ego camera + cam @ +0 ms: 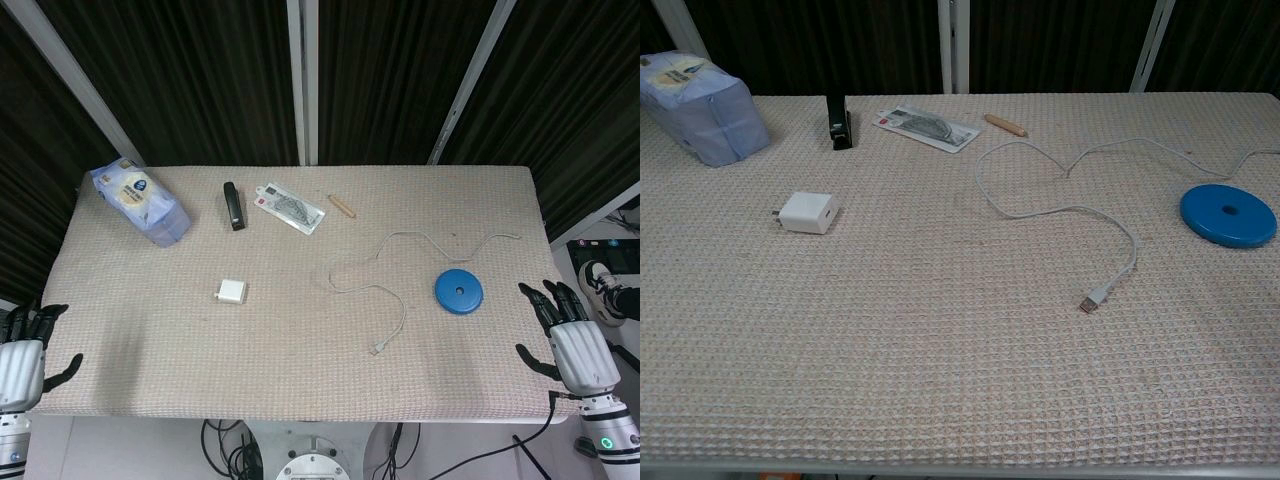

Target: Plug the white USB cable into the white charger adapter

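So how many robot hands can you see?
2: the left silver robot hand at the table's left edge, the right silver robot hand at its right edge, both empty.

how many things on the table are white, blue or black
white: 2, charger, cable
blue: 2, disc, tissue pack
black: 1, stapler
total: 5

Both views are evenly and fairly brightly lit from above, and sharp focus is held across the beige woven table mat (300,330). Only faint, soft shadows are cast. No glare is seen. The black curtained backdrop (200,70) is left dark, with slight edge distortion in the head view.
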Robot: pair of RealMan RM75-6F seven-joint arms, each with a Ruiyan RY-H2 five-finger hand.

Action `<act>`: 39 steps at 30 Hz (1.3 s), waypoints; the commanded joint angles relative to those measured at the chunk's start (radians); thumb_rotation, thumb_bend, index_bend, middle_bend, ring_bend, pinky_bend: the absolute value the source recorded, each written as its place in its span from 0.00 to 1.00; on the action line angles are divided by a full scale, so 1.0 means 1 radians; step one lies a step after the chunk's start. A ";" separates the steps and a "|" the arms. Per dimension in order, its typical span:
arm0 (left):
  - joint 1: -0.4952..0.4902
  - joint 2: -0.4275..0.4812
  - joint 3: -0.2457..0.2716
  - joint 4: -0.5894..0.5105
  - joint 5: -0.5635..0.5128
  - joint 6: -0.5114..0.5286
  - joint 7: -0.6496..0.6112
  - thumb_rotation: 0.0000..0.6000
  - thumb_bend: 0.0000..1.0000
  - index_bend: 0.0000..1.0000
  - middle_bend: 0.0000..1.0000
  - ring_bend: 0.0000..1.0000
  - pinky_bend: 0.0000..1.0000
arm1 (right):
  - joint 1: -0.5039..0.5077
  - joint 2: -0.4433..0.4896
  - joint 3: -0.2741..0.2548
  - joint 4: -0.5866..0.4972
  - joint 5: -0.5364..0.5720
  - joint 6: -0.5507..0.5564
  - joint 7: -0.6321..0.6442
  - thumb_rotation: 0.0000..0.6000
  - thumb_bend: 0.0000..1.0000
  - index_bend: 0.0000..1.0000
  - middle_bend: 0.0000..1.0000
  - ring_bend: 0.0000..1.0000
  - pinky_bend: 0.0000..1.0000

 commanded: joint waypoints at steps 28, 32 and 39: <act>-0.500 -0.190 -0.154 0.122 -0.055 -0.616 0.113 1.00 0.27 0.23 0.24 0.04 0.08 | 0.024 0.039 0.031 -0.051 0.012 -0.005 -0.025 1.00 0.17 0.00 0.17 0.00 0.00; -0.549 -0.254 -0.158 0.196 -0.115 -0.686 0.142 1.00 0.27 0.23 0.24 0.04 0.08 | 0.026 0.039 0.034 -0.052 0.024 -0.012 -0.026 1.00 0.17 0.00 0.17 0.00 0.00; -0.597 -0.336 -0.161 0.282 -0.174 -0.729 0.155 1.00 0.27 0.22 0.24 0.04 0.08 | 0.034 0.029 0.037 -0.046 0.039 -0.030 -0.024 1.00 0.17 0.00 0.17 0.00 0.00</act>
